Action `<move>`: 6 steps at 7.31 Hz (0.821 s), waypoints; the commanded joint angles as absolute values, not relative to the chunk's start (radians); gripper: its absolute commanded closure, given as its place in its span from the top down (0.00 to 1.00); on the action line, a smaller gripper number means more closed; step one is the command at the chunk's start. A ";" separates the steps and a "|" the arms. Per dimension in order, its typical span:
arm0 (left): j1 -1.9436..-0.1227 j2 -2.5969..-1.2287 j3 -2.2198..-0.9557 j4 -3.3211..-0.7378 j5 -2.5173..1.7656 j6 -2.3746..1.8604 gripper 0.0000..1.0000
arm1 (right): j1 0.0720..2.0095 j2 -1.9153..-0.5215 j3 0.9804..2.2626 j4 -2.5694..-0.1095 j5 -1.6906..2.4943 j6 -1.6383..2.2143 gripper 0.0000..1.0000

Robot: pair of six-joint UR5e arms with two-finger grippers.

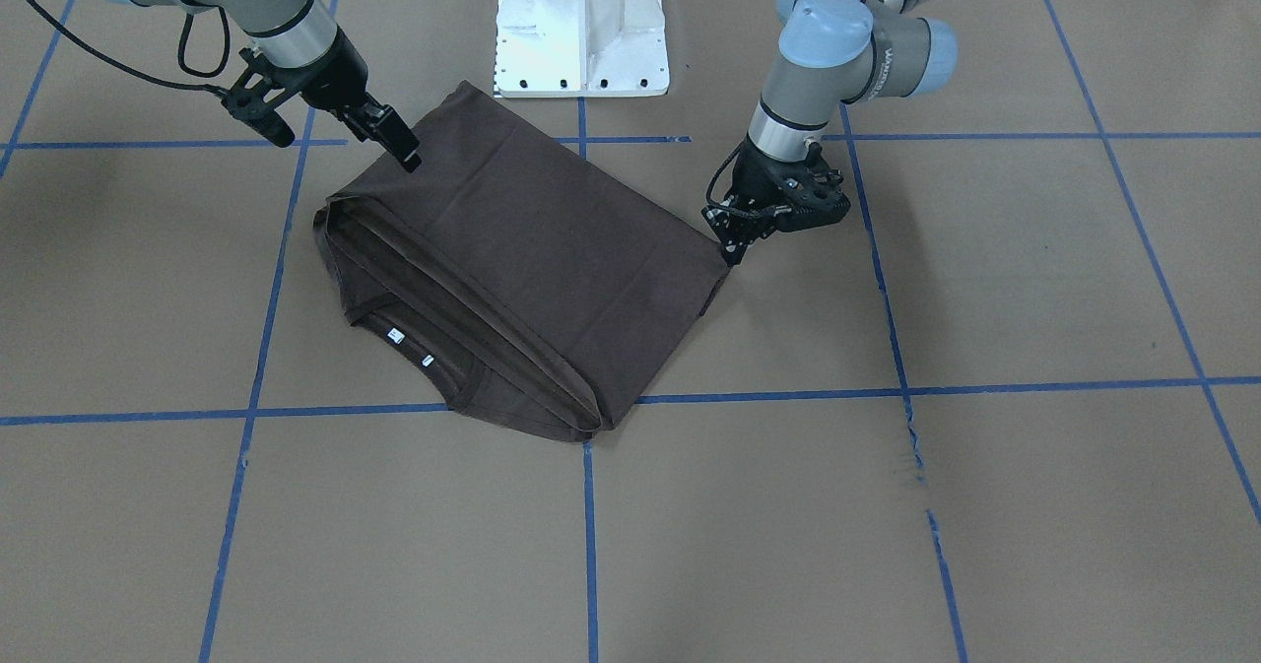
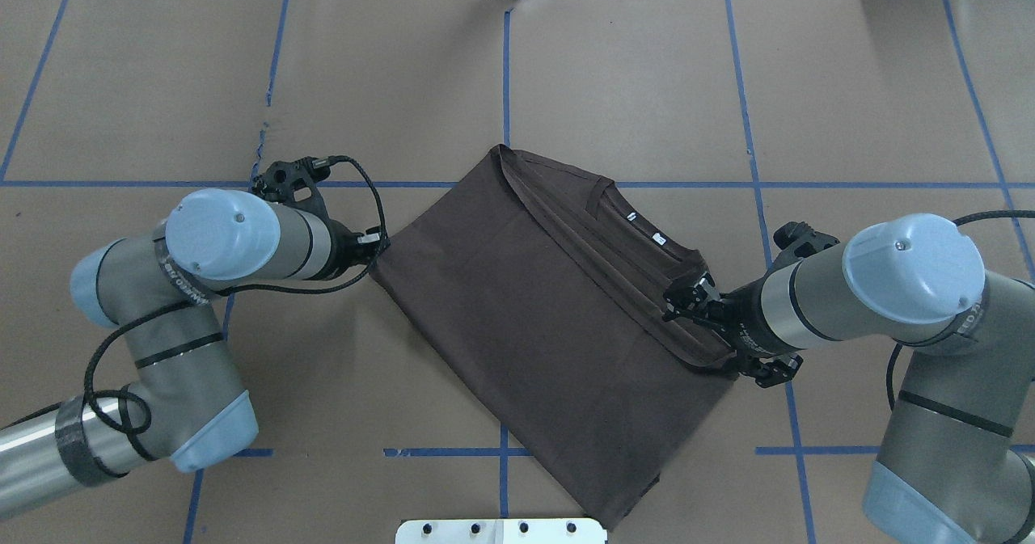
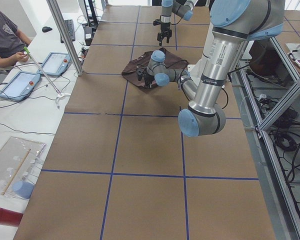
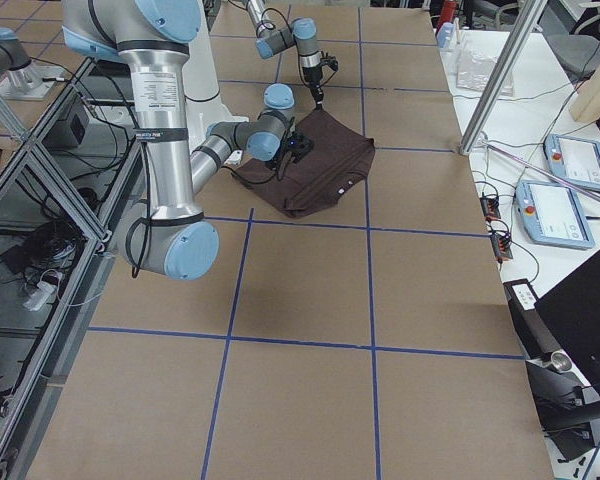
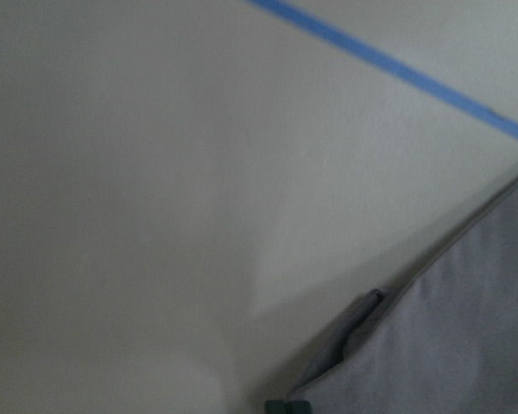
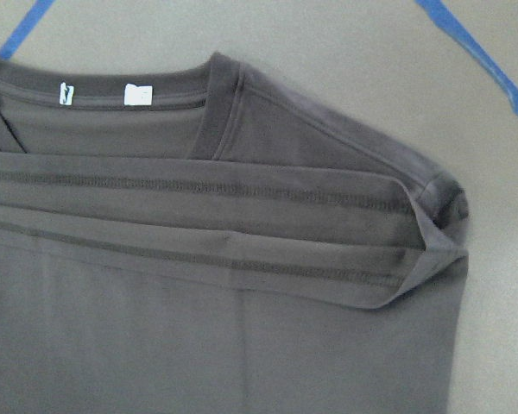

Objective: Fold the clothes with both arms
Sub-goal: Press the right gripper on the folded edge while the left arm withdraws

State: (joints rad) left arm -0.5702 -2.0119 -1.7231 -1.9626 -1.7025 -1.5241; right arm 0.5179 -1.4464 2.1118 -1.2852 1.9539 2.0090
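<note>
The dark brown-grey T-shirt (image 1: 532, 249) lies folded flat on the table, its collar and white neck tags (image 1: 396, 335) showing beside the doubled hems. It also shows in the overhead view (image 2: 534, 318). My left gripper (image 1: 733, 252) is low at the shirt's side corner and touches it (image 2: 378, 246). Its wrist view is blurred on the shirt edge (image 5: 466, 328), but the gripper is shut. My right gripper (image 1: 409, 159) hovers open over the opposite end by the sleeve fold (image 2: 678, 305). Its wrist view shows the shirt (image 6: 198, 328) lying free.
The white pedestal base (image 1: 581, 33) stands just behind the shirt. Blue tape lines (image 1: 589, 545) cross the brown table. An operator (image 3: 5, 35) and tablets (image 3: 20, 82) are on a side table beyond the far edge.
</note>
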 commanded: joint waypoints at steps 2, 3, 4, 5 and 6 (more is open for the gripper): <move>-0.773 -2.285 -1.379 -2.088 -1.697 -1.406 0.00 | 0.563 -1.436 2.117 -1.276 1.948 2.013 1.00; -0.799 -2.398 -1.148 -2.237 -1.695 -1.404 0.00 | 0.571 -1.416 2.120 -1.276 1.919 2.017 1.00; -0.805 -2.475 -0.941 -2.398 -1.694 -1.402 0.00 | 0.578 -1.363 2.117 -1.278 1.886 2.019 1.00; -0.807 -2.485 -0.915 -2.445 -1.695 -1.399 0.51 | 0.575 -1.318 2.090 -1.288 1.841 2.019 1.00; -0.810 -2.461 -0.955 -2.439 -1.701 -1.404 0.73 | 0.572 -1.258 2.013 -1.292 1.829 2.014 1.00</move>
State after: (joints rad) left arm -0.8047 -2.4618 -0.9658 -2.4050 -1.6963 -1.4020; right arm 0.5738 -1.3237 2.0791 -1.2858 1.8569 2.0172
